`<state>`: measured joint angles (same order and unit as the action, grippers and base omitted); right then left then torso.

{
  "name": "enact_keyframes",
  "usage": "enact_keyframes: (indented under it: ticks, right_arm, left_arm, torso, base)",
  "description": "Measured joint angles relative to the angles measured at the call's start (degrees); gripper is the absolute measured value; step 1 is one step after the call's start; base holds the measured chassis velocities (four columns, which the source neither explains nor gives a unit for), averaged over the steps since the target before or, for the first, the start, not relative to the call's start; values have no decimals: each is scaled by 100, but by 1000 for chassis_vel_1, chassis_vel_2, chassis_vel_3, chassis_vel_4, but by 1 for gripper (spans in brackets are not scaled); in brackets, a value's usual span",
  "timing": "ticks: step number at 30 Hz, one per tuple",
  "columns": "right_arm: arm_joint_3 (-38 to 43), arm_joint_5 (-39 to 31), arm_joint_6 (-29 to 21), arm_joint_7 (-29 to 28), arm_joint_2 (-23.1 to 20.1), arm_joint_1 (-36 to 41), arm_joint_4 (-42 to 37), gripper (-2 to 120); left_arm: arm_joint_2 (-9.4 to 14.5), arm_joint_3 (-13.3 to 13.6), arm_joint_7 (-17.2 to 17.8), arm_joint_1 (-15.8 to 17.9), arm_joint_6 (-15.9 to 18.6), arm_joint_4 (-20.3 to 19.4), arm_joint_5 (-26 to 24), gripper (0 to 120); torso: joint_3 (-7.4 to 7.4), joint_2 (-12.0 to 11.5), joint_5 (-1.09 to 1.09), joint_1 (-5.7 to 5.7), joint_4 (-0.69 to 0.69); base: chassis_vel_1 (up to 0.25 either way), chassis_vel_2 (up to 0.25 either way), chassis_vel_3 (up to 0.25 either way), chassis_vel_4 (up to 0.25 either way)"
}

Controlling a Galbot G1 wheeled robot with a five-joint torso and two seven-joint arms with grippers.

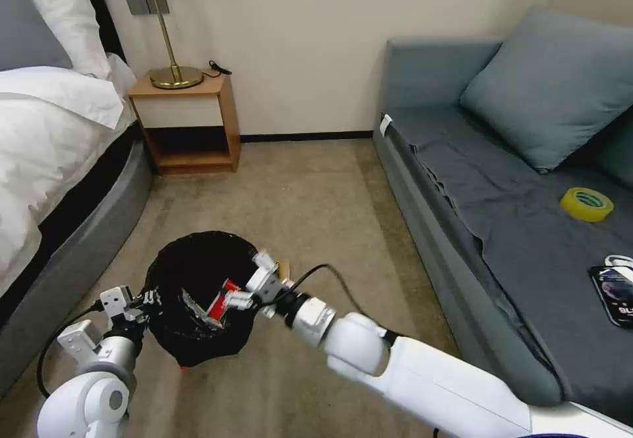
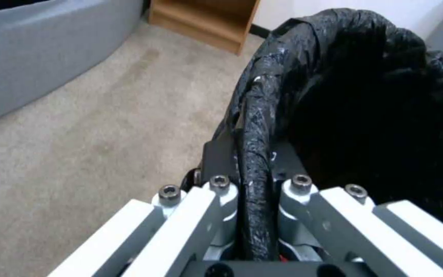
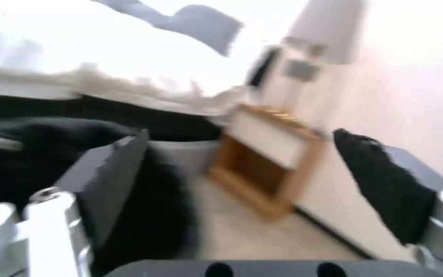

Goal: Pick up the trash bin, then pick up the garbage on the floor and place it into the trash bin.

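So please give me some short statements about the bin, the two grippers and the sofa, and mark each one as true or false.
1. The left gripper is shut on the rim of the trash bin. True.
2. The right gripper is closed tightly. False: the right wrist view shows its fingers wide apart, at the bin's mouth.
3. The bin is lined with a black bag. True.
4. A yellow tape roll lies on the floor. False: it lies on the sofa.
5. A red-and-white wrapper shows inside the bin. True.
6. The lamp stands on the sofa. False: it stands on the wooden nightstand.
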<state>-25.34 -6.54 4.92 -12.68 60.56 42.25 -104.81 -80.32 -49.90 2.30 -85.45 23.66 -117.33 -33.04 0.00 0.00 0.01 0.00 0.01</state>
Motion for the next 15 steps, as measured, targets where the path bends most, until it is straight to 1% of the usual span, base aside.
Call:
enact_keyframes:
  ticks: [1,3,4,8,9,12,15]
  right_arm:
    - [270,227,-6,-148,-39,246,-42,98]
    - [804,563,-120,-365,-82,836,-131,99]
    - [804,563,-120,-365,-82,836,-131,99]
    - [1631,807,-384,-892,-60,1759,-372,100]
    - [1631,807,-384,-892,-60,1759,-372,100]
    - [2245,864,-436,-1214,70,2488,-607,100]
    - [2556,870,-390,-1265,194,2882,-748,100]
  left_arm:
    - [0,5,-1,0,-8,-6,9,5]
    - [1,25,-2,-5,-15,-41,25,5]
    - [1,25,-2,-5,-15,-41,25,5]
    - [-4,43,-14,-35,-18,-103,68,5]
    - [-4,43,-14,-35,-18,-103,68,5]
    - [-19,52,-15,-61,-19,-158,113,5]
    - [-39,70,-15,-82,-19,-198,145,5]
  torso:
    - [0,0,0,0,-1]
    - [0,0,2,0,-2]
    - [0,0,2,0,-2]
    - [0,0,0,0,-2]
    - [0,0,0,0,-2]
    - [0,0,0,0,-1]
    - [0,0,-1,0,-1]
  base:
    - [0,0,0,0]
    - [0,0,0,0]
    - [0,0,0,0]
    - [0,0,0,0]
    - [0,0,0,0]
    - [0,0,0,0]
    - [0,0,0,0]
